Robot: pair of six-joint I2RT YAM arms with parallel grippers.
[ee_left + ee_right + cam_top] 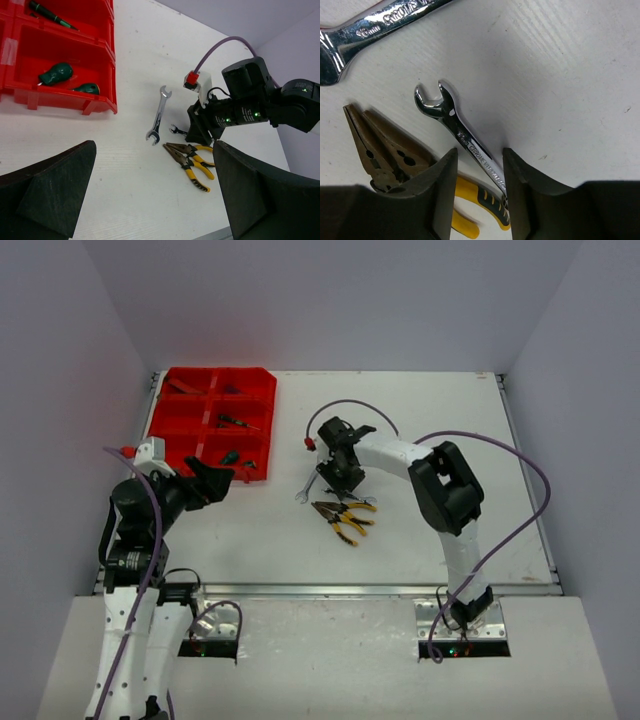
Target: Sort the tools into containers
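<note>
The right pincer [479,154] is held low over the worktop [570,75]. Its fingers [442,195] are apart and nothing is clamped. A small wrench [451,117] is laid flat with its shaft running into the gap between the fingers, nearer the right-hand one, and its open-end head pointed away from the pincer. Whether a finger touches the shaft cannot be told. Yellow-black-handled pliers [385,150] are seen just left of the gap, noses pointed away and handles passing under the left-hand finger. A large wrench [380,22] is placed farther ahead and to the left, apart from the small one.

The left pincer [154,150] is held above the worktop, spread wide and empty. The red organiser tray [65,97] is found ahead and to its left. Two green stubby screwdrivers [55,74] are held in the nearest compartment, and a slim screwdriver [50,15] in the one beyond. The large wrench, small wrench and pliers are seen ahead and slightly right of this pincer, on the bare worktop outside the tray. From above, the left pincer is seen just beside the tray's near right corner.
</note>
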